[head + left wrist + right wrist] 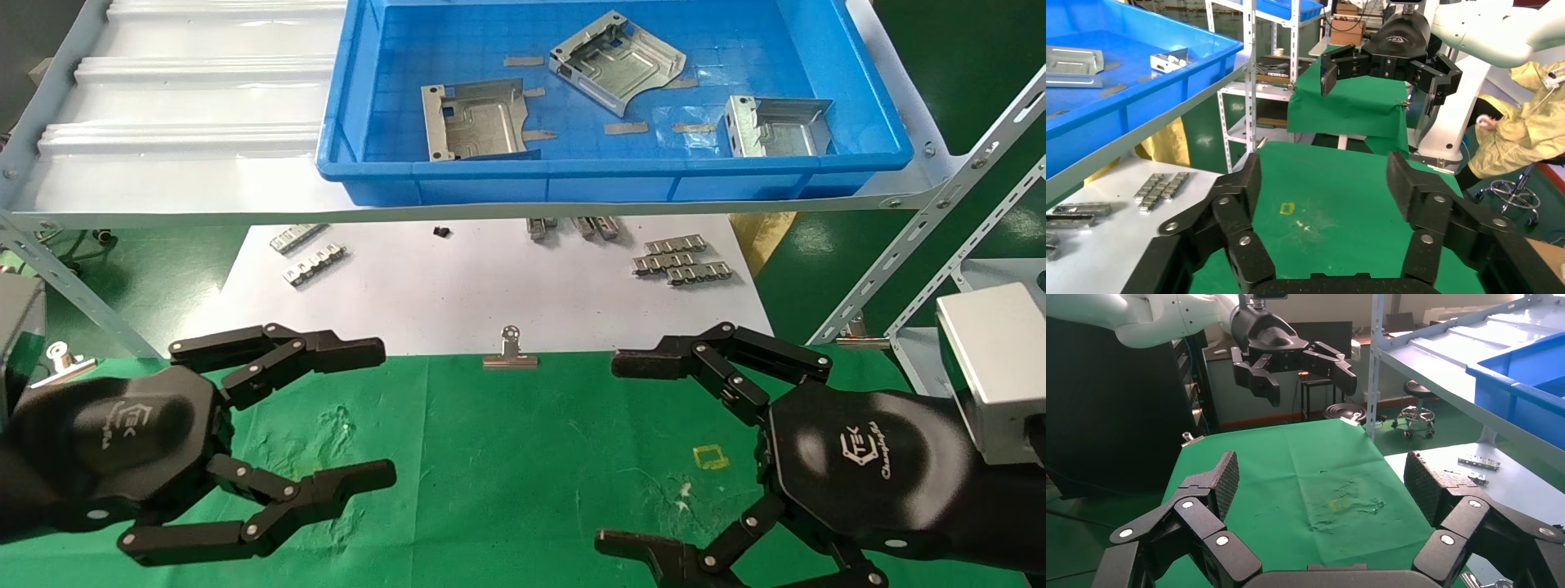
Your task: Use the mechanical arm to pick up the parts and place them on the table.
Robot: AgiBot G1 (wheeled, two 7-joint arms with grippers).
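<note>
Down low, the left end effector (359, 416) and the right end effector (629, 449) hover over the green desk (507, 457), fingers spread wide, each holding nothing. Beyond them, on the raised shelf, the blue bin (621, 175) holds three grey parts (617, 61), well apart from both end effectors, lying separately on its floor.

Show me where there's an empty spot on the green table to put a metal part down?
The green table is bare between the left gripper and right gripper, both open, from the binder clip at its far edge to the small yellow square. The white paper is busier, with slotted strips scattered along it. The three parts lie in the blue bin.
</note>
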